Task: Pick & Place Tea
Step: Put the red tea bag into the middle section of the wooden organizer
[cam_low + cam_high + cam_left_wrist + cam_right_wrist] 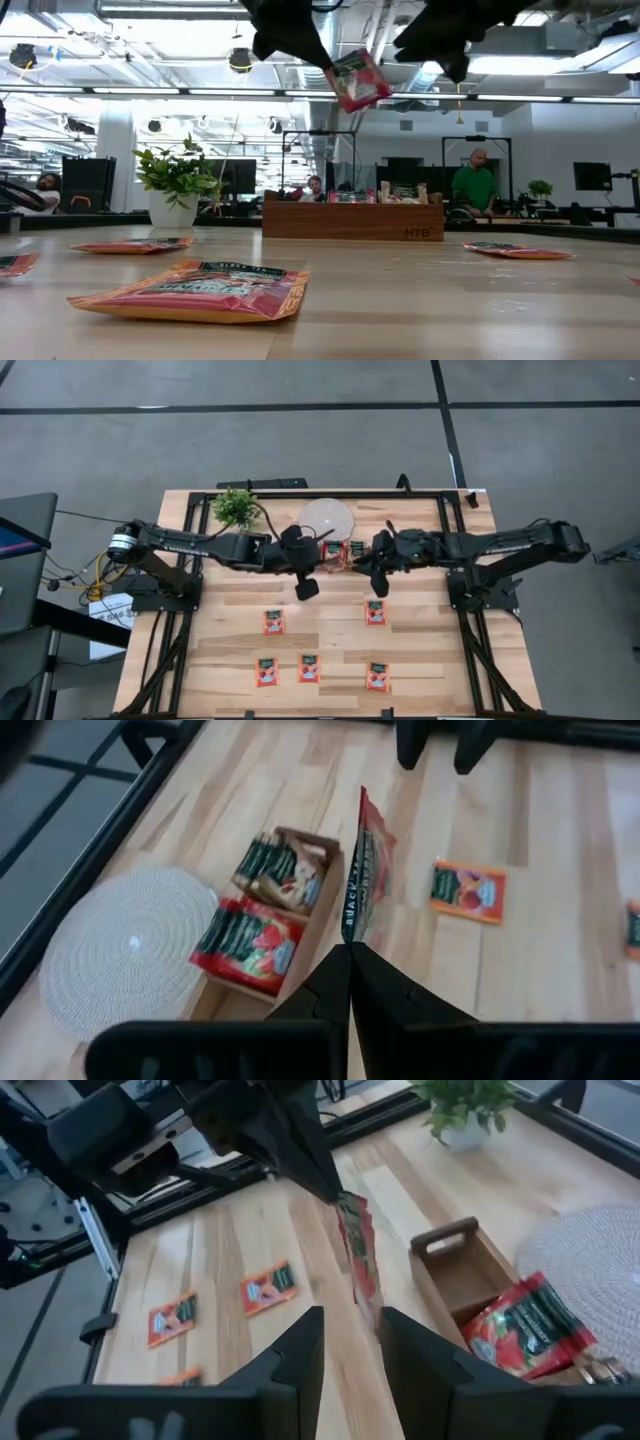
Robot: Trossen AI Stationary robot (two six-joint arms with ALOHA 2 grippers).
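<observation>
A red and green tea packet (357, 80) hangs in the air above the table, in front of the wooden box (318, 885). My left gripper (350, 948) is shut on it. My right gripper (350, 1325) is open and faces the packet (358, 1260) from the right, its fingers just short of the packet's lower end without touching it. The box (455, 1275) holds two stacks of tea packets (245, 945) leaning inside. Several more packets (273, 622) lie flat on the table's near half. My left gripper pinches the tea packet by one end edge (348, 935) between its two fingers. In the right wrist view the fingers (315, 1175) slant down onto the packet's top. The packet is lifted clear of the table and hangs below the fingers, edge-on to my left wrist view.
A round woven mat (326, 517) lies behind the box, and a small potted plant (235, 508) stands at the far left. A black frame rail (350, 493) runs along the far edge. Loose packets (375, 612) dot the near half, and people sit beyond the table (475, 185).
</observation>
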